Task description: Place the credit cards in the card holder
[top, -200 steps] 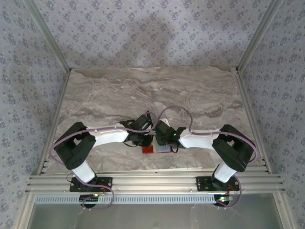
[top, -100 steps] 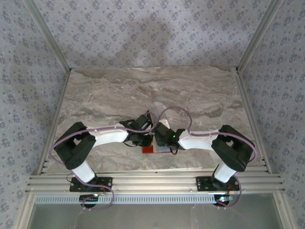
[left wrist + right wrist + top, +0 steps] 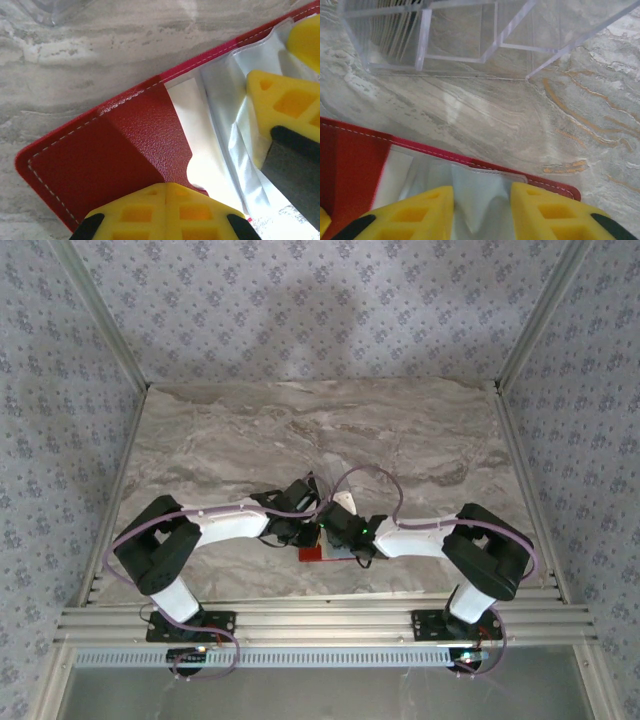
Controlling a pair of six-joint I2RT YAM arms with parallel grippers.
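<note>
From above, both arms fold inward and meet over the card holder (image 3: 312,554), which lies open on the worktop (image 3: 320,430) near its front edge. The left hand (image 3: 298,533) and right hand (image 3: 338,537) sit just beside each other above it.

The left wrist view has the left hand (image 3: 167,212) with its fingers pressed together and bearing on the card holder's (image 3: 115,150) red flap; whether it pinches the flap cannot be told. The right hand's fingers (image 3: 280,100) rest on the silvery sleeve.

In the right wrist view, the right hand (image 3: 482,210) is partly spread, astride the clear sleeve's edge and gripping nothing evident. Beyond stands a clear plastic box (image 3: 470,30); upright lines in its left compartment may be the credit cards (image 3: 402,32), but they are too unclear to say.

The step looks like opening a pocket. Next, one hand must pin the holder flat while the other fetches a card.
</note>
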